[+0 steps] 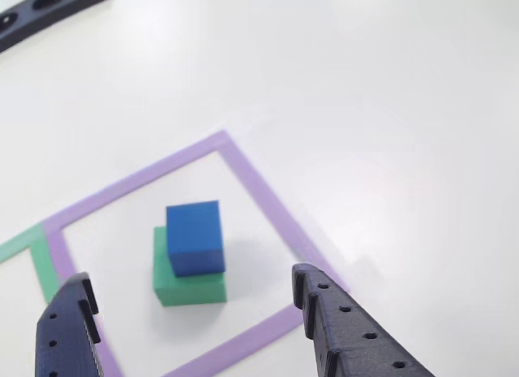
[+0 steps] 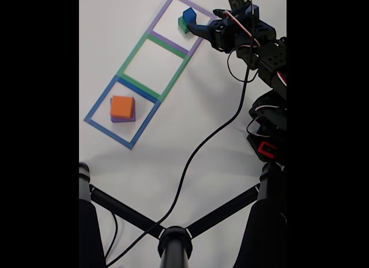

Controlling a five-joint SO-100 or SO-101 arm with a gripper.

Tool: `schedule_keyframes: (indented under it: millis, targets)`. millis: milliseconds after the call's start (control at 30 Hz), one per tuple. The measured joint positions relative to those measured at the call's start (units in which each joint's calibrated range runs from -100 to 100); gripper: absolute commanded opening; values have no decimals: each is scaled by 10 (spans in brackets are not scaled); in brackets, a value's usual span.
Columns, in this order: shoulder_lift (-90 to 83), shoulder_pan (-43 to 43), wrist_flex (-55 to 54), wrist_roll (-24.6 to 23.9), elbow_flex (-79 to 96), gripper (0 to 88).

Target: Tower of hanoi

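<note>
— What sort of place is this?
— A robotics lab bench or hobby workbench: a plain white table (image 2: 173,141) with three taped squares (image 2: 154,61) running toward one o'clock.
— Anything else?
— A black camera stand (image 2: 173,239) at six o'clock (loose black cable (image 2: 199,150) trailing across).

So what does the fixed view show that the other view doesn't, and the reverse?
The fixed view alone has the orange cube on a purple cube inside the blue square, the bare green square, the arm's body and its black cable. The other view alone gives a close look at the open gripper, its fingers apart short of the stack, plus a dark part at the top left corner. Both show the blue cube on the green cube inside the purple square on the white table.
</note>
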Motion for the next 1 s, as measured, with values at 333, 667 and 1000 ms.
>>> schedule_keyframes:
  millis: [333,667,1000]
  targets:
    - [214,18,-270,0,15,283]
    - [382,18,-435,0,1,274]
    - [482,-11,-506,0,-52,264]
